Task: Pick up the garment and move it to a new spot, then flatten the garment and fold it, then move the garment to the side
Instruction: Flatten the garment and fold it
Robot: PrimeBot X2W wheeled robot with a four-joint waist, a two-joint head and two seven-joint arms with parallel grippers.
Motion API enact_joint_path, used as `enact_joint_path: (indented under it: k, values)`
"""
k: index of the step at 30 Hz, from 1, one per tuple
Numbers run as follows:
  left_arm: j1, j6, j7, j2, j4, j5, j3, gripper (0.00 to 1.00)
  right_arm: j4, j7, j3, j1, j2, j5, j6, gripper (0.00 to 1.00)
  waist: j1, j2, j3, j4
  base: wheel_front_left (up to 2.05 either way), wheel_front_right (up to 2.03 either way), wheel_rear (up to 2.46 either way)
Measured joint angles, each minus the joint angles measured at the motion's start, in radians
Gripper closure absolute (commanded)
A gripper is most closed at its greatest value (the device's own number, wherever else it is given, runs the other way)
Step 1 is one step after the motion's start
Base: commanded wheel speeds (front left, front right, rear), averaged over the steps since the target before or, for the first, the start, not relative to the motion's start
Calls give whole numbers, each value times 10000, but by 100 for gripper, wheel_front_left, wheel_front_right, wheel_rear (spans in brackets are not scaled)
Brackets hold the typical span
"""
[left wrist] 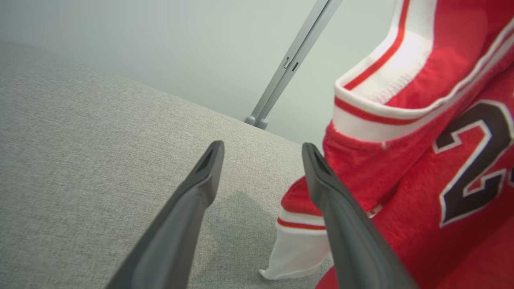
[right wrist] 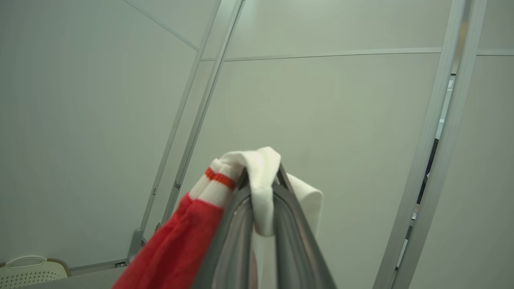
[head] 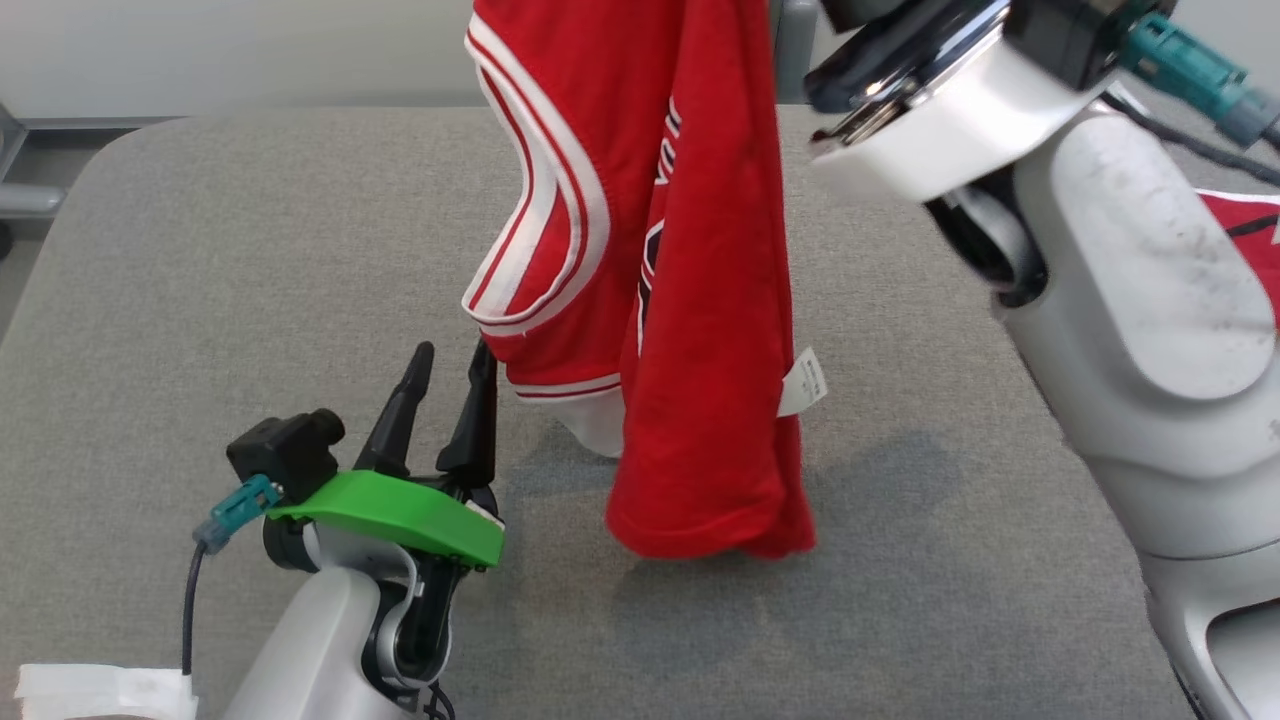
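Observation:
The garment (head: 700, 300) is a red jersey with white and red trim and a dark number. It hangs high over the grey table (head: 250, 280), its lower end clear of the cloth surface. My right gripper (right wrist: 261, 172) is shut on the jersey's white trimmed edge (right wrist: 261, 188), held high against the wall. My left gripper (head: 455, 362) stands open low at the front left, its fingertips just left of the hanging jersey's lower armhole. In the left wrist view the open fingers (left wrist: 341, 208) frame bare table, with the jersey (left wrist: 421, 168) touching the right finger.
The pale right forearm (head: 1130, 300) crosses the right side of the head view, with more red cloth (head: 1245, 230) behind it. A white paper scrap (head: 100, 690) lies at the front left corner. A grey metal post (left wrist: 289, 64) stands behind the table. A perforated basket (right wrist: 28, 271) sits low by the wall.

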Motion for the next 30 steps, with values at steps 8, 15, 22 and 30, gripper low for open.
enact_joint_path:
  k: [8,15,22,30]
  values:
    - [166,349,-27,12,-782,341,1124,0,2184,1248,-1106,1167,-1066,263,-523,100,0,0,138,299,0,0,0]
    - [499,140,-27,21,-1139,619,504,0,3129,1494,-1229,3450,-1137,984,-706,100,0,0,555,168,0,0,0]
    - [1113,-301,337,13,-1026,725,-882,0,3417,890,-1760,4248,-920,1438,-1005,100,1,0,946,-128,0,0,0]
    - [1408,-558,1003,36,-838,1045,-1864,0,3620,-50,-2138,4477,-748,1674,-1137,100,0,0,1281,-219,0,0,0]
